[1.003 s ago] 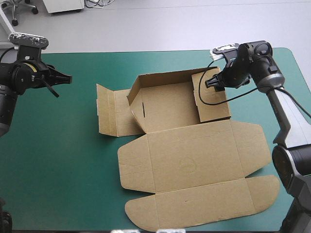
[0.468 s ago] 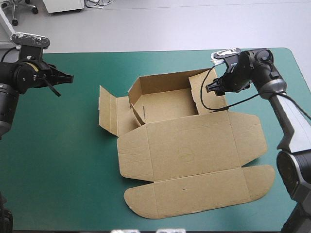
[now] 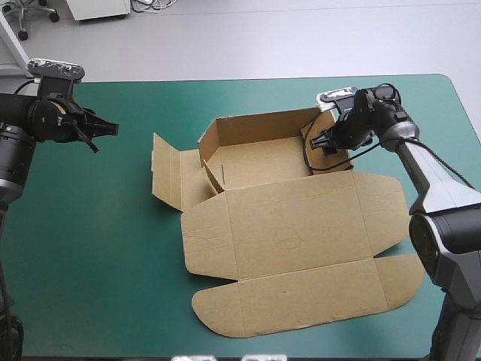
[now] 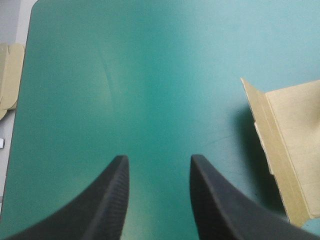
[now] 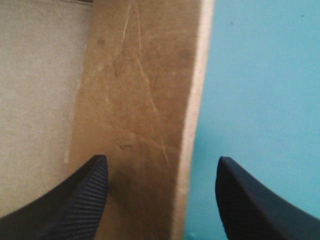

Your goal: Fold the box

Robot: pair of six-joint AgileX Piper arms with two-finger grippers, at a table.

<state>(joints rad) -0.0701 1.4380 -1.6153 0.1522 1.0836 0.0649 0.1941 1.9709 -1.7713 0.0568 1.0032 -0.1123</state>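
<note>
Brown cut-board box point(image 3: 285, 226) sits mid-worktop: far tray walls raised, lid and front flaps flat toward the near edge. Right claw point(image 3: 325, 141) released, fingers spread astride the tray's right wall edge. Left claw point(image 4: 159, 159) released, over bare teal-green cover point(image 3: 98, 248), well apart from the left flap point(image 3: 167, 171). Open room left of the box.

Mid-table on the teal-green table cover point(image 3: 98, 263), the brown cut-board box point(image 3: 285, 226): walled tray at the far side, flat lid and flaps spread toward the near edge, one side flap out to the left. At the tray's right wall, the black-finned right gripper point(image 3: 320, 141), wall between its parted fingers. Well left of the box, the black-finned left gripper point(image 3: 109, 131), fingers parted over bare cover; further brown board sheet point(image 4: 9, 75) at the table's left edge.
</note>
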